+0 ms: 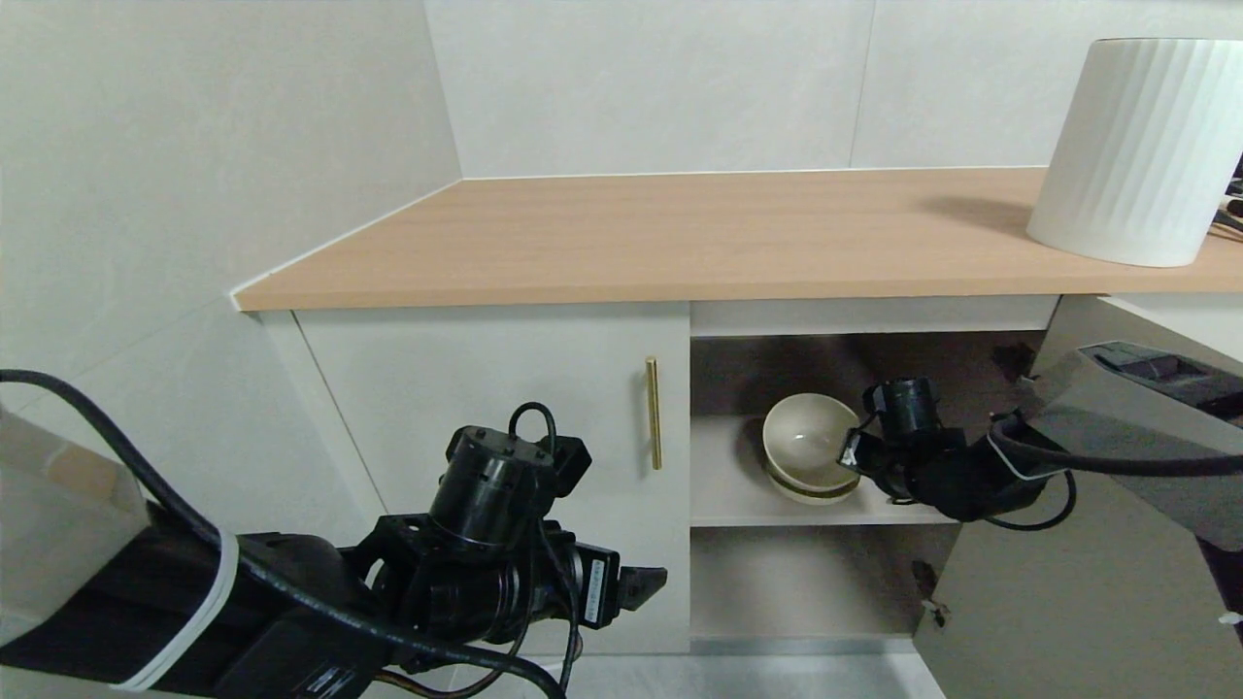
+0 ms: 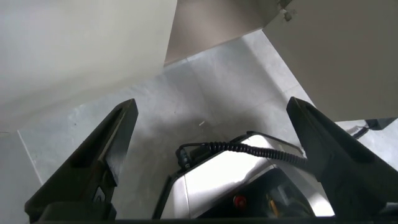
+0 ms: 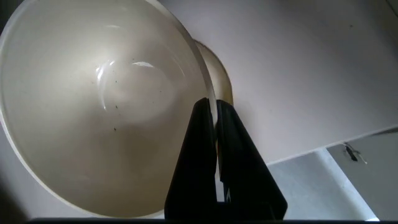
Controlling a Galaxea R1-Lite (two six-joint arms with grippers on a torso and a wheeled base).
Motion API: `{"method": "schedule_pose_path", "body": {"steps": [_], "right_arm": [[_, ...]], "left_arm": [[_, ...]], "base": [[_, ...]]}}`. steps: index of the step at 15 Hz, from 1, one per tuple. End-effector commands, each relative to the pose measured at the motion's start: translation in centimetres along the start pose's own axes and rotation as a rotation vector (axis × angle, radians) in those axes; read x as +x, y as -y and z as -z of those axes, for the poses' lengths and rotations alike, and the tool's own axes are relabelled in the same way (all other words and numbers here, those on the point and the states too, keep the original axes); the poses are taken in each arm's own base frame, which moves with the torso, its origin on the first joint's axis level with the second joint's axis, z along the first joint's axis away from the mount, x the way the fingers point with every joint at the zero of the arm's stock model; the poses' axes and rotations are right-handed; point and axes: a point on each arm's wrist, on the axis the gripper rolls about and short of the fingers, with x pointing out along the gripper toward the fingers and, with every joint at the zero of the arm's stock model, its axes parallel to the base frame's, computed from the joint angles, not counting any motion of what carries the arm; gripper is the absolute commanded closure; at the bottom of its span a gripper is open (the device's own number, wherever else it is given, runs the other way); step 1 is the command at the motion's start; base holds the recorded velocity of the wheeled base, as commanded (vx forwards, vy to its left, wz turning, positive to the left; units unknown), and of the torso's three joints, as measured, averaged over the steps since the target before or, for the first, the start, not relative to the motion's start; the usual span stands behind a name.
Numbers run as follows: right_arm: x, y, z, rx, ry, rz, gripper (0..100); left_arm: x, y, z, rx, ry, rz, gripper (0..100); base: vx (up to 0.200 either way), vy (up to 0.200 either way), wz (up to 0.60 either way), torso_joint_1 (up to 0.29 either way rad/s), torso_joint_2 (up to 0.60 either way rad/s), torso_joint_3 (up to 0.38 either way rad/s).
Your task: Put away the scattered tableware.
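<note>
A cream bowl [image 1: 806,439] is held tilted inside the open cabinet, above a second cream bowl [image 1: 804,488] that rests on the shelf [image 1: 723,490]. My right gripper [image 1: 851,456] is shut on the tilted bowl's rim. The right wrist view shows the bowl [image 3: 99,106] large, its rim clamped between the dark fingers [image 3: 200,149], with the lower bowl [image 3: 219,78] peeking out behind it. My left gripper [image 1: 646,582] hangs low in front of the closed left cabinet door, open, with nothing between its fingers [image 2: 93,168]; grey floor lies below it.
A white ribbed cylinder [image 1: 1136,146] stands on the wooden countertop [image 1: 680,233] at the right. The left cabinet door [image 1: 495,427] has a brass handle [image 1: 654,413]. The right door [image 1: 1068,573] is swung open. A lower cabinet compartment [image 1: 796,578] sits under the shelf.
</note>
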Motion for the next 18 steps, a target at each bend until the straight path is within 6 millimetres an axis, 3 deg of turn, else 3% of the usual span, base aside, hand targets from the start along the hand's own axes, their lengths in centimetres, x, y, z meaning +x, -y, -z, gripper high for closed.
{"method": "schedule_pose_path", "body": {"steps": [1, 7, 8, 14, 16, 18], "right_arm": [[0.3, 0.1, 0.1, 0.000, -0.003, 0.003, 100], [0.4, 0.2, 0.3, -0.004, -0.007, 0.007, 100], [0.3, 0.1, 0.3, -0.004, -0.008, 0.005, 0], [-0.3, 0.1, 0.0, -0.008, -0.029, 0.006, 0], [-1.4, 0.1, -0.4, -0.009, -0.030, -0.003, 0], [-3.8, -0.1, -0.7, -0.019, -0.055, -0.039, 0]], "left_arm": [[0.3, -0.1, 0.2, -0.001, -0.009, -0.003, 0], [0.3, -0.1, 0.2, -0.001, -0.009, -0.003, 0], [0.3, -0.1, 0.2, -0.001, -0.009, -0.003, 0], [0.2, -0.1, 0.0, -0.002, -0.001, -0.008, 0], [-0.1, -0.2, -0.2, -0.004, 0.018, -0.023, 0], [-1.2, -0.5, -1.0, -0.017, 0.065, -0.043, 0]], "base": [[0.000, 0.000, 0.00, 0.000, 0.00, 0.000], [0.000, 0.000, 0.00, 0.000, 0.00, 0.000], [0.000, 0.000, 0.00, 0.000, 0.00, 0.000], [0.000, 0.000, 0.00, 0.000, 0.00, 0.000], [0.000, 0.000, 0.00, 0.000, 0.00, 0.000], [0.000, 0.000, 0.00, 0.000, 0.00, 0.000]]}}
